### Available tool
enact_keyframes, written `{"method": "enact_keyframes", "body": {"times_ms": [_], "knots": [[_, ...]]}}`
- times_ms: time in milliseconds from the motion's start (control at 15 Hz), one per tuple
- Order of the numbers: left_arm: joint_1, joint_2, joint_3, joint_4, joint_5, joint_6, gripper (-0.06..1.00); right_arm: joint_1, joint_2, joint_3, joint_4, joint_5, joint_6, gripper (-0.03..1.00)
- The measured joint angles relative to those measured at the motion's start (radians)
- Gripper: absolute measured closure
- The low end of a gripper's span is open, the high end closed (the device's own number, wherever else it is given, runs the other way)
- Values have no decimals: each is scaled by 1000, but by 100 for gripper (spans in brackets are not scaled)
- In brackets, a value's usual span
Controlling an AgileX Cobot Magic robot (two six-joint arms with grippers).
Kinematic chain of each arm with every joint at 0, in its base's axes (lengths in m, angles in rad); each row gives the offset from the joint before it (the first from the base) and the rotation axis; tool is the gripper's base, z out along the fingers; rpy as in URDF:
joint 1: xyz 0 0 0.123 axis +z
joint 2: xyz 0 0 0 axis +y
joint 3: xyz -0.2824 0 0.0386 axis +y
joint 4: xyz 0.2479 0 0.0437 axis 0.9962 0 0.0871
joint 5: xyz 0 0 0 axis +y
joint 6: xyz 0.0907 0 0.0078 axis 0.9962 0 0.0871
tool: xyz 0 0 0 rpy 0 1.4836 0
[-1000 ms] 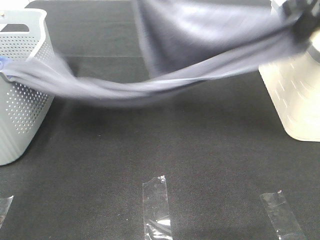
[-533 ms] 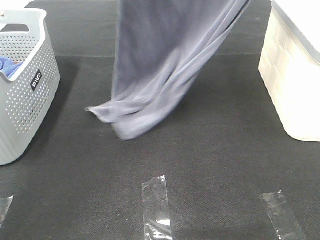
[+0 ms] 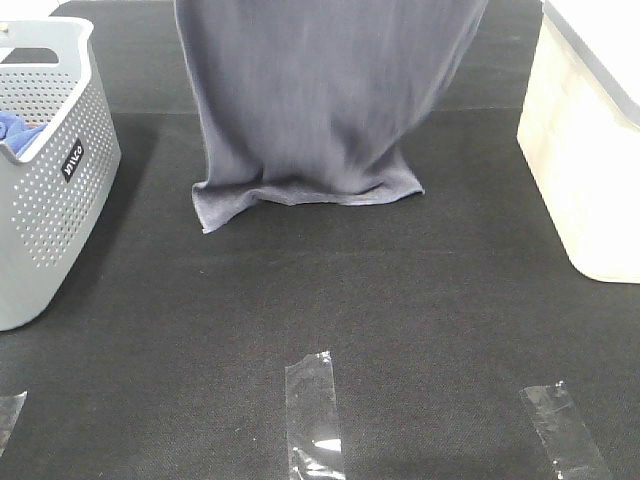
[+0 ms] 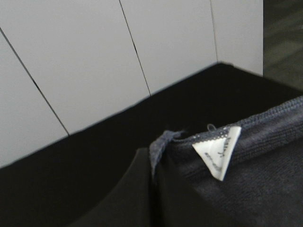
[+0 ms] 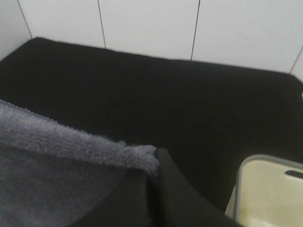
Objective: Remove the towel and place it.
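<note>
A black mat covers the tabletop (image 3: 400,330), and the wrist views show a pale panelled wall (image 4: 71,71) behind it. The towel (image 3: 320,100) hangs as a wide curtain from the top centre of the exterior frame. Its lower hem rests on the mat just above the middle of the picture, with the hem's left corner trailing a little lower in the frame than the right.

The left gripper (image 4: 152,179) is clenched on one upper corner, next to the white label (image 4: 218,151). The right gripper (image 5: 154,184) is clenched on the other upper corner.

The grey basket (image 3: 60,200) at the left edge contains a blue cloth (image 3: 15,130). A cream bin (image 3: 580,180) stands at the right edge. Both are apart from the towel. Tape strips (image 3: 315,410) lie along the bottom of the frame.

The likely trouble is in laying it down. Because the hem is already touching and skewed, a straight descent would probably pile the cloth on itself in folds. Each grip holds only a corner's edge, so a quick pull could slip a corner free and drop that side. A wide sideways sweep could snag the basket's rim.
</note>
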Motion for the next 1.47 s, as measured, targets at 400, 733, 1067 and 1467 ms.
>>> {"method": "enact_keyframes", "body": {"times_ms": [400, 733, 1067, 1467], "knots": [[5, 227, 0, 92, 25, -1, 94, -6, 217, 0, 15, -138, -26, 97], [120, 376, 0, 228, -812, -120, 94, -6, 328, 0, -68, -808, -32, 97], [164, 374, -112, 242, -1147, -143, 94, 1, 267, -60, -161, -932, -33, 97], [106, 370, -121, 244, -513, -149, 94, 2, 258, -63, -139, -387, -33, 97]]}}
